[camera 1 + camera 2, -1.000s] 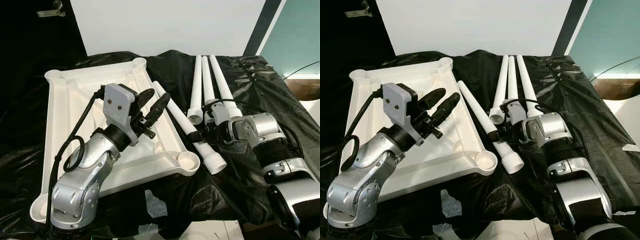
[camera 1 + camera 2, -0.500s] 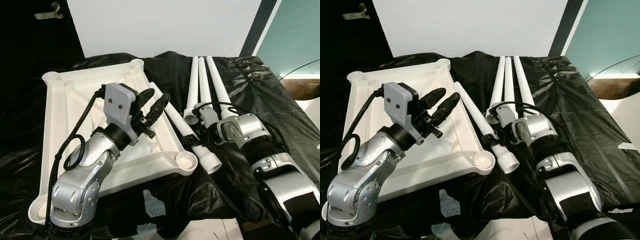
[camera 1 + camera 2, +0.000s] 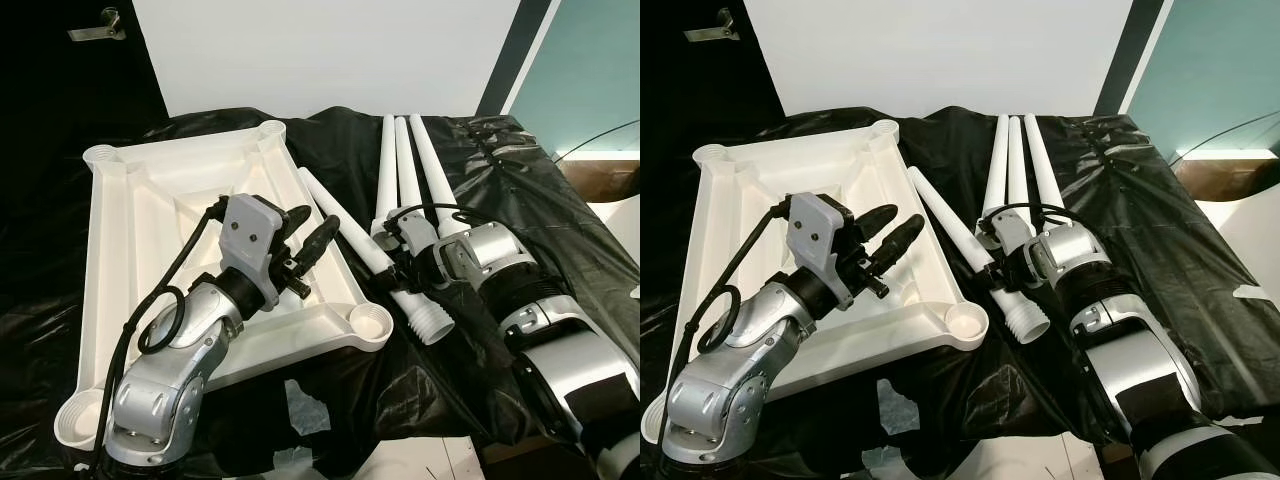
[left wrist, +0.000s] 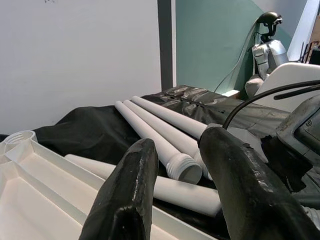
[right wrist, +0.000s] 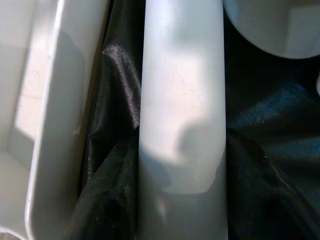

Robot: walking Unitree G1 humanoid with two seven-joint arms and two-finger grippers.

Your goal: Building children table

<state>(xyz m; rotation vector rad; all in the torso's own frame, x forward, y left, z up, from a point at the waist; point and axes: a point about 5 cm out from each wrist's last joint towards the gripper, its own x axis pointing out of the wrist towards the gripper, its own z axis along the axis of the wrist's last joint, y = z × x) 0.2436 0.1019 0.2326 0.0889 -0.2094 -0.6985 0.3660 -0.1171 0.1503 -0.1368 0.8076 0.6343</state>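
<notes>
Where the black sheet covered the work surface, the white tabletop lay upside down on the left, its ribbed underside facing up like a shallow tray with a round leg socket at each corner. Nothing lay loose inside it. The left gripper hung over its inner area near the right wall, fingers apart and holding nothing, and the silver left arm rose across the tabletop's near edge, hiding part of it. In the left wrist view the two black fingers stood open with the pale legs lying beyond them.

Just right of the tabletop, one leg lay slantwise on the sheet, close beside the right wall, its threaded end pointing toward the near side, not far from the near-right socket. The right gripper was down at this leg, and in the right wrist view a dark finger sat on each side of the white tube, so it seemed clamped around it, though contact was hard to judge. The right arm's wrist and cable covered the spot from above.

Farther right and back, three more legs lay side by side, touching, fanned a little, their near ends hidden behind the right wrist. Beyond them, at the far right, stood a teal wall.
</notes>
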